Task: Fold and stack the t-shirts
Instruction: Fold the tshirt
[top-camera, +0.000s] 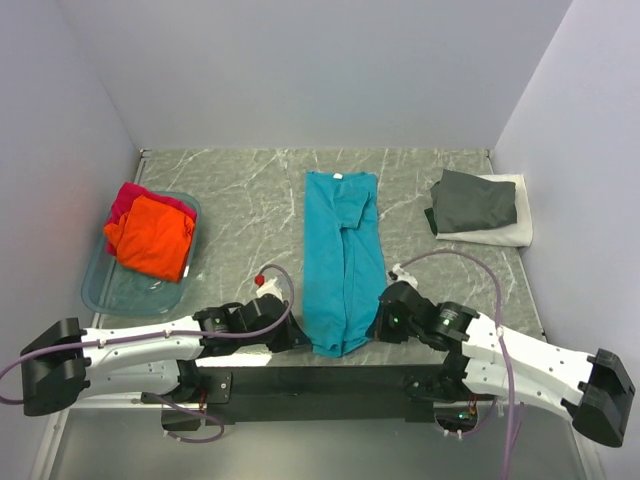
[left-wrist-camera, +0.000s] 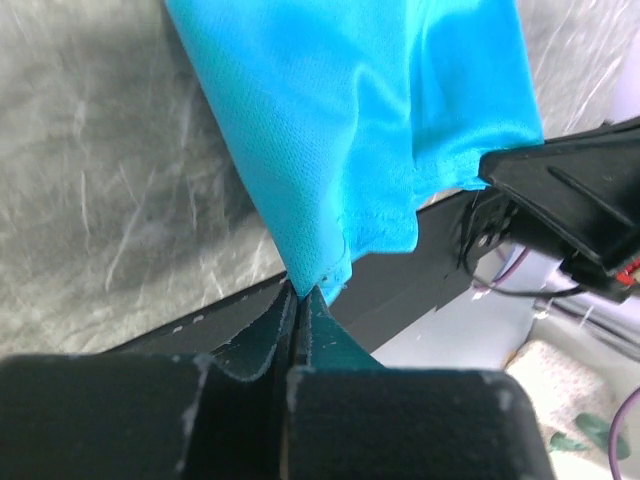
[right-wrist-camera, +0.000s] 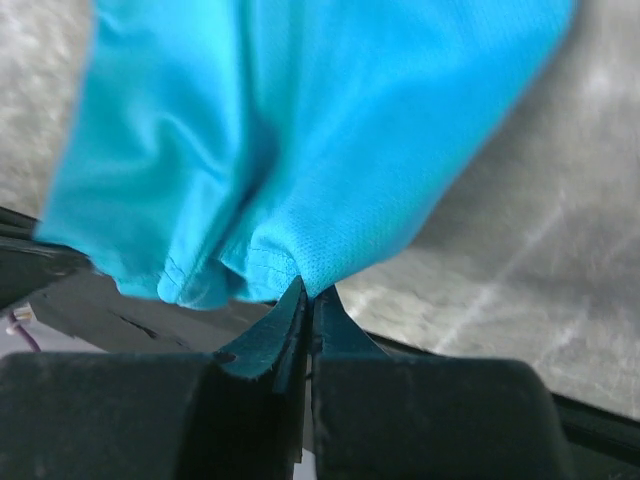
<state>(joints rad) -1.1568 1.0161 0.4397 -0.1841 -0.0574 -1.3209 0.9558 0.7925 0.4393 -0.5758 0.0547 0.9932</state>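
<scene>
Teal cloth runs down the middle of my table (top-camera: 240, 190). The teal t-shirt (top-camera: 342, 262) lies as a long narrow strip with its sides folded in, its collar at 12 o'clock and its hem at 6 o'clock in the overhead view. I have that hem by both near corners. My left gripper (left-wrist-camera: 298, 296) is pinched tight on the corner at the strip's 7 o'clock end. In its wrist view the tips meet with only a sliver of stitched hem between them, and the cloth spreads away toward 12 o'clock. My right gripper (right-wrist-camera: 308, 292) is clamped the same way on the corner at the 5 o'clock end, with a small pucker of hem bunched just above the closed tips. Both corners sit at the near edge of the marbled grey surface.

Off at 9 o'clock stands a clear bluish tub (top-camera: 95, 285). The orange t-shirt (top-camera: 152, 237) is heaped in it, lying over the magenta-red t-shirt (top-camera: 130, 200), which shows at the tub's far end. At 2 o'clock, well apart from the teal strip, the dark grey t-shirt (top-camera: 475, 200) lies folded on top of the white t-shirt (top-camera: 505, 232), whose edge shows along the near and right sides.
</scene>
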